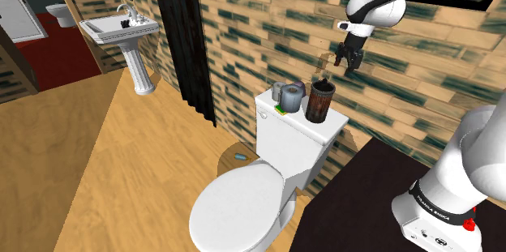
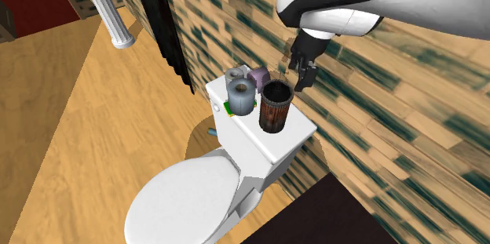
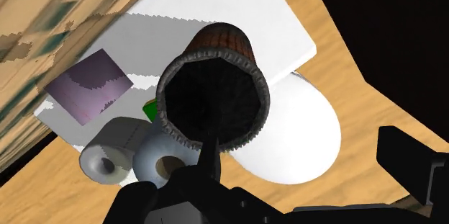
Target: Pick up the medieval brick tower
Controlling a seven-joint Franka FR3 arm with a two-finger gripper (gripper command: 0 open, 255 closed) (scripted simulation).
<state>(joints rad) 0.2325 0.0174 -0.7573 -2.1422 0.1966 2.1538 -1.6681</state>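
Note:
The brick tower (image 1: 319, 101) is a dark reddish-brown hollow cylinder with a crenellated rim. It stands upright on the white toilet tank lid (image 1: 328, 131), at the end nearer the stand. It appears again as the tower (image 2: 275, 107) in the second exterior view. In the wrist view I look down into the tower's (image 3: 216, 86) dark open top. My black gripper (image 1: 349, 57) hangs in the air above the tower, a little towards the brick wall, and touches nothing. The gripper (image 2: 303, 73) is open. In the wrist view nothing lies between the fingers of the gripper (image 3: 309, 165).
On the lid beside the tower lie two paper rolls (image 2: 240, 96), a purple block (image 3: 90, 86) and a small green thing (image 1: 281, 110). The toilet seat (image 1: 235, 206) lies below. The brick wall (image 1: 405, 104) is close behind the tank. A pedestal sink (image 1: 122, 30) and a black curtain (image 1: 186, 32) stand farther off.

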